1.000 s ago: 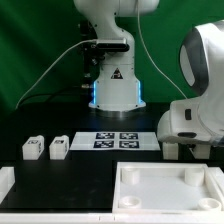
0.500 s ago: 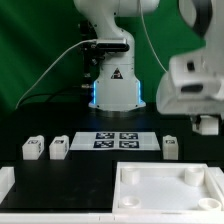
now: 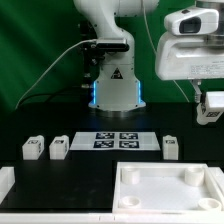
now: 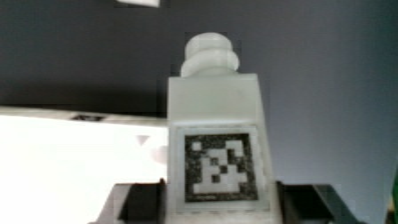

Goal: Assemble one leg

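My gripper (image 3: 211,110) hangs high at the exterior view's right, shut on a white leg (image 3: 211,103) held well above the table. In the wrist view the leg (image 4: 215,120) stands between my two dark fingers (image 4: 143,203), with its black-and-white tag facing the camera and a rounded peg on its far end. Three more legs lie on the black table: two at the exterior view's left (image 3: 33,148) (image 3: 58,147) and one at the right (image 3: 171,147). The large white tray (image 3: 125,186) with round corner sockets lies at the front.
The marker board (image 3: 118,140) lies flat mid-table in front of the robot base (image 3: 115,85). Another white part (image 3: 5,182) sits at the front left edge. A pale surface (image 4: 71,140) shows to the left of the held leg in the wrist view.
My gripper has risen from table level at the right, lifting the leg with it. The leg lying on the table at the right is now uncovered.
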Controlling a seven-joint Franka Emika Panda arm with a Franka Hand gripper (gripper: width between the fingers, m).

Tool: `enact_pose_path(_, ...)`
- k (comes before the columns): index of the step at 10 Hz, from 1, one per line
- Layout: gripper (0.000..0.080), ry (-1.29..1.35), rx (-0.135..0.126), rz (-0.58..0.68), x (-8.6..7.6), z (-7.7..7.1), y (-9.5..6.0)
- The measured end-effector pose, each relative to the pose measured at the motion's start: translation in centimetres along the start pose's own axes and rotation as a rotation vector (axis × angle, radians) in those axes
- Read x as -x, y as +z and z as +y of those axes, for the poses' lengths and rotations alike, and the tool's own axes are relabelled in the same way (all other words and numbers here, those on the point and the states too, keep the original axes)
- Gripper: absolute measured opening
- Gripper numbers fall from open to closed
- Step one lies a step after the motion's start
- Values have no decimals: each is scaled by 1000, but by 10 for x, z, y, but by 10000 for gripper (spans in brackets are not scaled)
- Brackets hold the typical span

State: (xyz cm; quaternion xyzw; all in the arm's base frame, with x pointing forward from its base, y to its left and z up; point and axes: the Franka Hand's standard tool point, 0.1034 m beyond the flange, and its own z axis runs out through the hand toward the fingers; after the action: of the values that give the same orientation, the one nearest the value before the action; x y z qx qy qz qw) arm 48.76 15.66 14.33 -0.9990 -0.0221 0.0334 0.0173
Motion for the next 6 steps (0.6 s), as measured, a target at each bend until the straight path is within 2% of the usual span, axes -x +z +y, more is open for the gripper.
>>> enact_pose_path(1,294,-31,-19,106,-8,0,-5)
enact_pose_path(2,294,-88,-36,226,-36,19,-28)
enact_pose_path(3,294,-93,-29,340,-64,38,-48)
enact_pose_path(4,294,-96,-24,491,-82,44,-61)
enact_pose_path(5,294,-97,-45,588,-68,34,-52)
enact_pose_path(6,294,-108,-49,620,-60,34,-45)
